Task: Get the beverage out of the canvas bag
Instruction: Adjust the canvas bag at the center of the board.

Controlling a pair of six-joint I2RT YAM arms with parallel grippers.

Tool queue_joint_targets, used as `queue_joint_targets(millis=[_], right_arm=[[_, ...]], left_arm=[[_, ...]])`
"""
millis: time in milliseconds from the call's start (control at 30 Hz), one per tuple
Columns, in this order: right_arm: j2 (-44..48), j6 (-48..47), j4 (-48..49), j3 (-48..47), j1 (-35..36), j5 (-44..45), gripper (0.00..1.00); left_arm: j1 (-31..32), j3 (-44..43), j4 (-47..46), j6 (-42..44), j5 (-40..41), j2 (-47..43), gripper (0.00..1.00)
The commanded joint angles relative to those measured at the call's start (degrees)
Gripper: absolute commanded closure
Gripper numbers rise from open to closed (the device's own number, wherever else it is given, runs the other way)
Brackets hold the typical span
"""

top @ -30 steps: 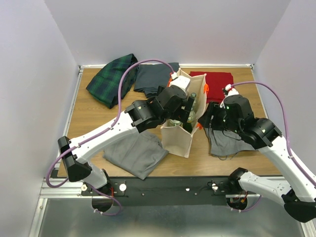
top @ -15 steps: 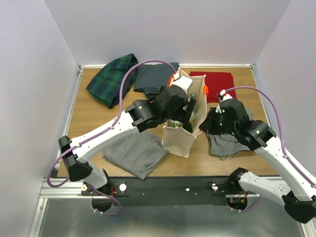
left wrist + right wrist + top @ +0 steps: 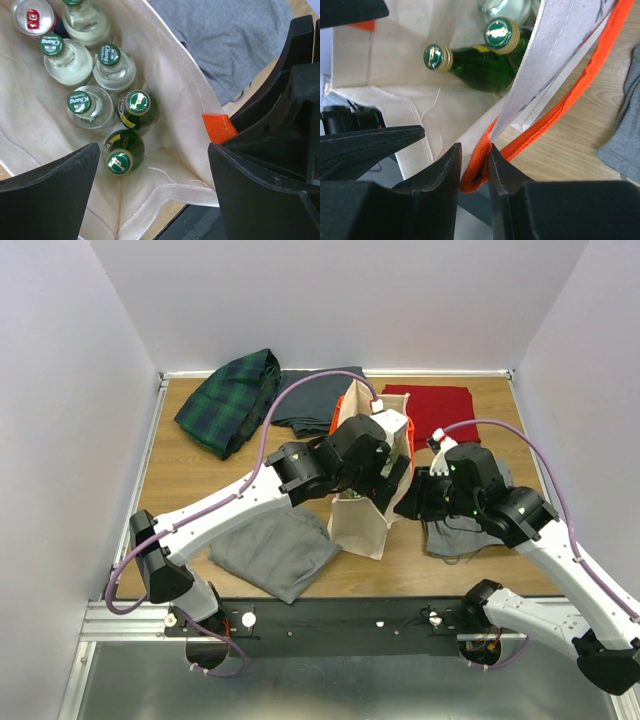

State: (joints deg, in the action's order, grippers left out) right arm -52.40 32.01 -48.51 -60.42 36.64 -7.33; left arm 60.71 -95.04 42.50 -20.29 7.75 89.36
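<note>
The cream canvas bag stands upright mid-table. In the left wrist view its inside holds several upright bottles: clear ones with green caps, two green ones and a can. My left gripper is open and empty, above the bag's mouth near its corner; it also shows in the top view. My right gripper is shut on the bag's orange handle at the bag's right side. Green bottles show just past it.
A plaid cloth, a dark grey cloth and a red cloth lie along the back. A grey cloth lies front left, and another lies under my right arm.
My left wrist has swung right over the bag's mouth, hiding the bottles in the top view. My right gripper has moved left, close against the bag's side.
</note>
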Motion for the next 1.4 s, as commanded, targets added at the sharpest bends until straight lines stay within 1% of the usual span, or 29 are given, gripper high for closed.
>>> queue_joint_targets(millis=[0,67,167,267,300,367,400,633,900,1100,1133,1233,1300,1367], right_arm=[[1.25,-2.30,-4.40,2.15,0.45,-6.99,0.62],[1.51,-2.83,-5.10,2.50,0.45,-7.43,0.62],[1.78,-3.27,-5.45,2.50,0.45,-7.44,0.57],[1.95,-3.53,-5.63,2.33,0.45,-5.94,0.49],[1.87,-3.53,-5.63,1.98,0.45,-5.50,0.42],[1.87,-3.62,-5.54,1.71,0.45,-4.89,0.37],[1.86,-3.53,-5.45,1.54,0.45,-4.80,0.36],[1.86,-3.53,-5.28,1.01,0.45,-2.96,0.34],[1.78,-3.53,-5.54,0.92,0.45,-3.65,0.34],[1.69,-5.11,-6.42,0.84,0.45,-7.69,0.32],[1.52,-5.38,-6.59,0.75,0.45,-8.39,0.32],[0.99,-6.08,-6.77,0.74,0.45,-10.85,0.31],[1.07,-6.61,-7.12,0.66,0.36,-10.77,0.29],[1.16,-6.70,-7.56,0.40,0.45,-10.86,0.29]], left_arm=[[-0.24,0.47,0.74,-0.44,-2.65,0.29,0.01],[-0.24,0.91,0.65,-1.32,-3.00,0.46,0.01],[-0.15,1.88,0.92,-2.64,-4.05,0.55,0.03],[0.02,3.90,1.09,-3.70,-5.81,-0.24,0.07],[0.11,5.29,1.09,-3.96,-6.08,-0.68,0.07],[0.37,6.71,1.27,-4.40,-6.69,-2.43,0.09],[0.29,8.11,1.18,-4.84,-6.87,-3.13,0.09],[0.55,12.60,1.27,-6.16,-7.22,-9.37,0.10],[0.64,14.44,1.88,-6.51,-7.04,-12.54,0.11],[0.82,18.66,1.62,-7.30,-9.24,-15.35,0.18],[0.90,19.19,1.53,-7.39,-9.33,-15.88,0.21],[0.90,20.69,2.06,-7.57,-9.51,-16.50,0.22],[0.99,21.74,1.71,-7.39,-10.21,-17.02,0.23],[0.99,22.27,1.45,-7.13,-10.65,-17.29,0.26]])
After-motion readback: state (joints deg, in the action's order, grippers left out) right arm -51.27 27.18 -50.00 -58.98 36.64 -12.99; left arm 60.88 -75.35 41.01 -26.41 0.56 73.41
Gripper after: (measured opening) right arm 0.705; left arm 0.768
